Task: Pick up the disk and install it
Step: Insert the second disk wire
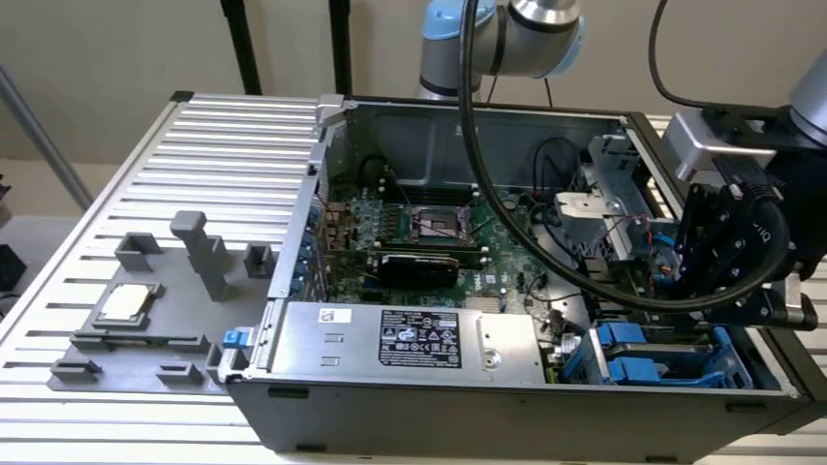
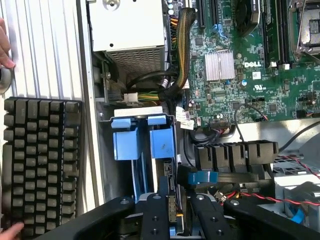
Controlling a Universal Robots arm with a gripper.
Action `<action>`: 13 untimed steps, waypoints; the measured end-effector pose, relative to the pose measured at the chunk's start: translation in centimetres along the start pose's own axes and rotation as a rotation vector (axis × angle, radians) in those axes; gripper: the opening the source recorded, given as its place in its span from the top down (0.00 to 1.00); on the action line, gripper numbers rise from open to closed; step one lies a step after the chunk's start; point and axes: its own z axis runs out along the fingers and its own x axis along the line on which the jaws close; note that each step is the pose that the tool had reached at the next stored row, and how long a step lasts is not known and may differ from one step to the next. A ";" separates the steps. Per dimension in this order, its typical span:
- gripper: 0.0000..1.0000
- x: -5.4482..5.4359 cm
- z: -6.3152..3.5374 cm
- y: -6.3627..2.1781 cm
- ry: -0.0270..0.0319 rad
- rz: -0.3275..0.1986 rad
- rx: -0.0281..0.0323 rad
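Black two-finger gripper point(image 2: 172, 212) hangs over the drive bay of the open grey computer case point(image 1: 427, 407) — fingers open and empty above the blue plastic carriers in the bay. Green Dell motherboard point(image 2: 250, 75) nearby — black keyboard point(image 2: 40, 165) outside the case.

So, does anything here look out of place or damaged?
Nothing looks damaged or spilled. The odd thing is a black keyboard lying on the slatted table right beside the open computer case, with a person's hand near it.
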 end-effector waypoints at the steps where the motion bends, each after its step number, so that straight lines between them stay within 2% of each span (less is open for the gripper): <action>1: 0.00 0.0 0.00 0.00 0.0000 0.000 0.0000; 11: 0.00 0.0 -0.04 -0.08 0.0000 0.000 -0.0003; 13: 0.00 0.0 -0.63 -0.35 0.0003 0.000 -0.0018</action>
